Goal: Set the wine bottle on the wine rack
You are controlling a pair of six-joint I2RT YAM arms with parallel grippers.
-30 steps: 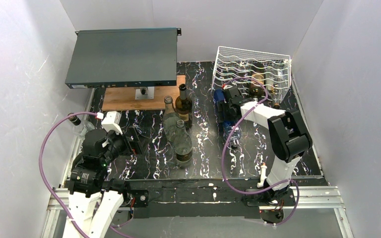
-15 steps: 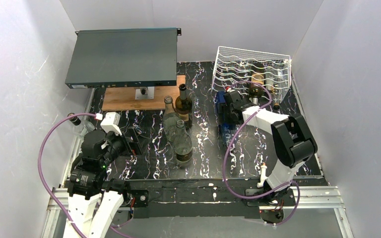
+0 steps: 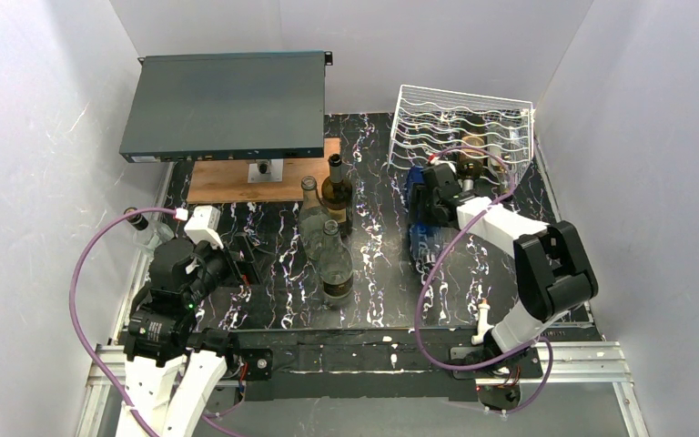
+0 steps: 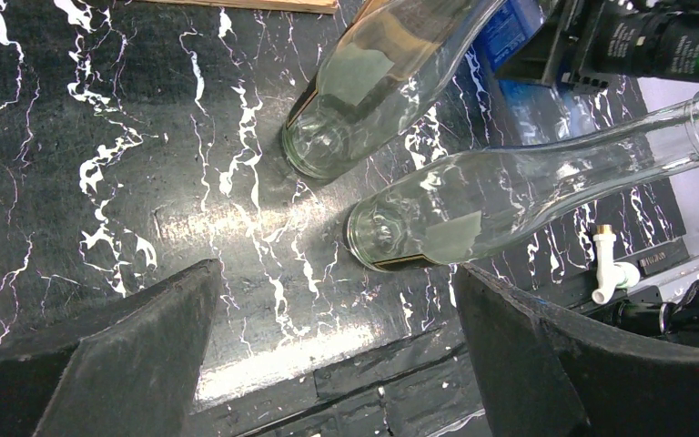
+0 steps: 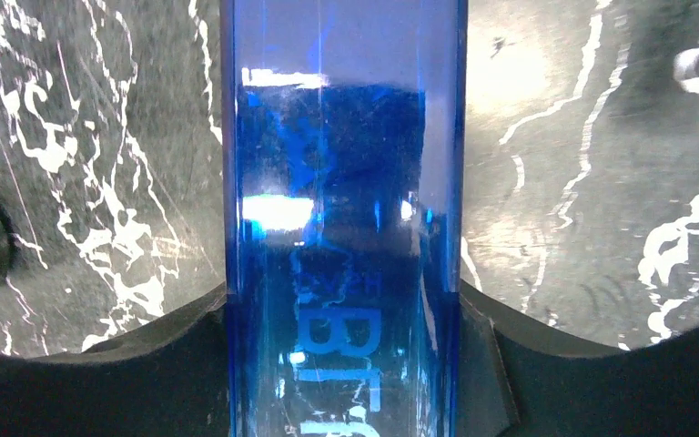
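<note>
One blue wine bottle (image 5: 341,228) is clamped in the right gripper (image 3: 434,193), just in front of the white wine rack (image 3: 460,102) at the far right of the table (image 3: 378,282), where dark bottles (image 3: 473,150) are already cradled. The left gripper (image 4: 337,364) is spread wide and empty to the left of the clear bottles (image 4: 473,200). For a clean placing, the bottle should be levelled, lined up with a free scalloped cradle away from those neighbours, slid in along its length, and released only once borne by the wire
</note>
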